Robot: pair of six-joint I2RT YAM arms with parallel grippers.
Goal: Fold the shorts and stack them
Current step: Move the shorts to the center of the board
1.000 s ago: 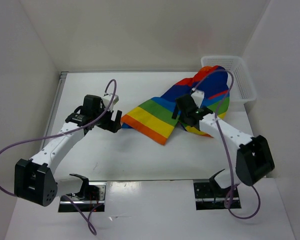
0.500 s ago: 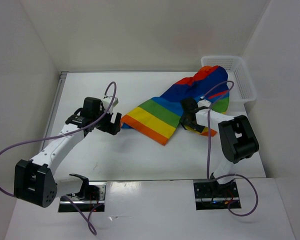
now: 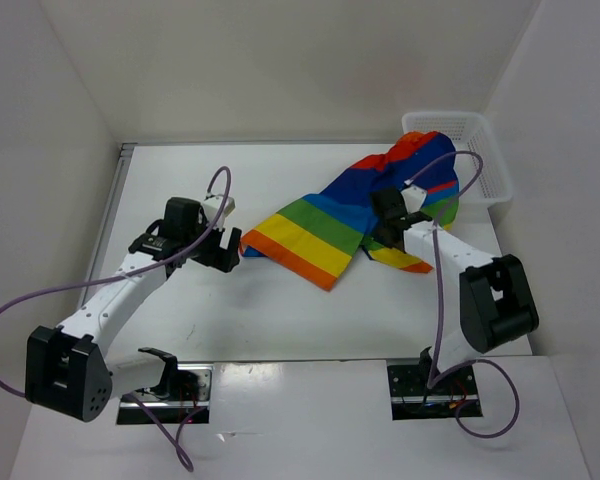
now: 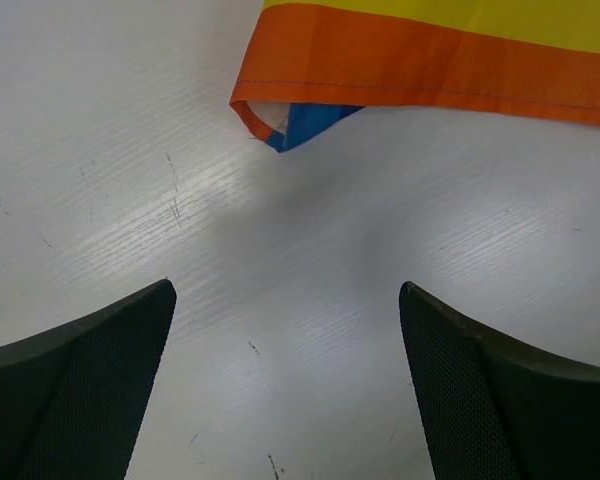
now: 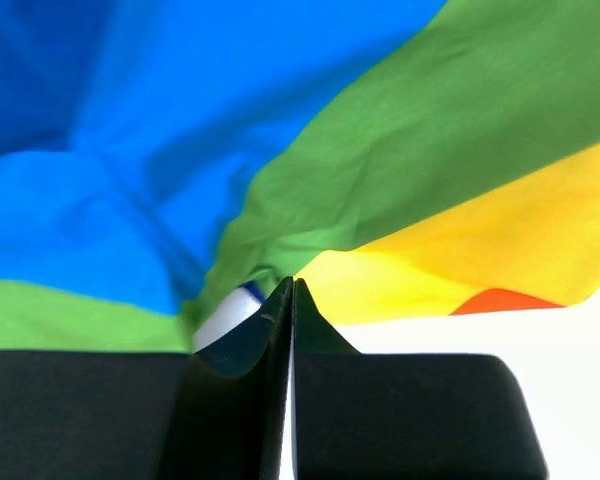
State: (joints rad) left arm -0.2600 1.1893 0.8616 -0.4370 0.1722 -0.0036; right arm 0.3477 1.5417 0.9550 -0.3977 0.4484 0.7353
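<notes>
Outward has swung the right arm (image 3: 450, 255); the right gripper (image 5: 292, 285) hovers shut above the shorts (image 3: 320, 225), which sprawl from mid-table to the basket (image 3: 480, 150). Beside their orange hem, the left gripper (image 4: 286, 290) gapes over the scuffed white table (image 3: 240, 300), white walls (image 3: 280, 70) around.

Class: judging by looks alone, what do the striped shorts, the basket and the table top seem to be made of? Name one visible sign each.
Shorts: thin woven cloth, matte; it creases, drapes, and has a stitched hem. Basket: probably rigid white plastic; open mesh walls. Table top: hard white board, faint sheen, fine scratches; laminate or paint, unclear.
</notes>
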